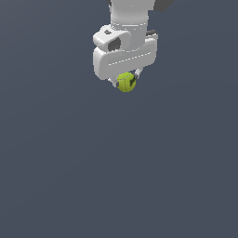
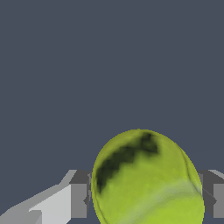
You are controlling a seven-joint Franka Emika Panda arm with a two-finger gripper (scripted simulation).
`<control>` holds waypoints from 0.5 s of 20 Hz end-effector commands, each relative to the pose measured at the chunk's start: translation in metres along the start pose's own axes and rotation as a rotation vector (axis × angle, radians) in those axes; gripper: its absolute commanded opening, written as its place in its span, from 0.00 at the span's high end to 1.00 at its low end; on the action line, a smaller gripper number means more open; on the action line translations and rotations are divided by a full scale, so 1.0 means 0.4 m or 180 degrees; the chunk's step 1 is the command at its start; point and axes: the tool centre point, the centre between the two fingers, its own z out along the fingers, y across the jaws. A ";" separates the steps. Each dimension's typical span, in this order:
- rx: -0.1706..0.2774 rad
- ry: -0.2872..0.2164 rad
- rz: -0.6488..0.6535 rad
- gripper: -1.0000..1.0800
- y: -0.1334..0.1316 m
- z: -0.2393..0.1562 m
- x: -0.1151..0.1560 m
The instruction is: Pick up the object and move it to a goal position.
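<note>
The yellow-green ball [image 1: 126, 82] with dark markings sits between the fingers of the white gripper [image 1: 125, 81], tucked just under the gripper's body. In the wrist view the ball [image 2: 146, 179] fills the gap between the two dark finger pads [image 2: 79, 193], which touch its sides, so the jaws are clamped on it. Pinching a round thing across its middle likely stops it slipping. No goal marker shows on the plain grey ground [image 1: 116, 176]

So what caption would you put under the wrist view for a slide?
Yellow-green ball with dark markings, clamped between the two fingers over a plain grey ground.
</note>
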 end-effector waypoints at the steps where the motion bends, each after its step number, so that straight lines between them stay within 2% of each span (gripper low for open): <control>1: -0.0001 0.0002 0.0000 1.00 -0.003 -0.069 -0.005; 10: -0.0001 0.0001 0.0002 1.00 -0.008 -0.259 -0.014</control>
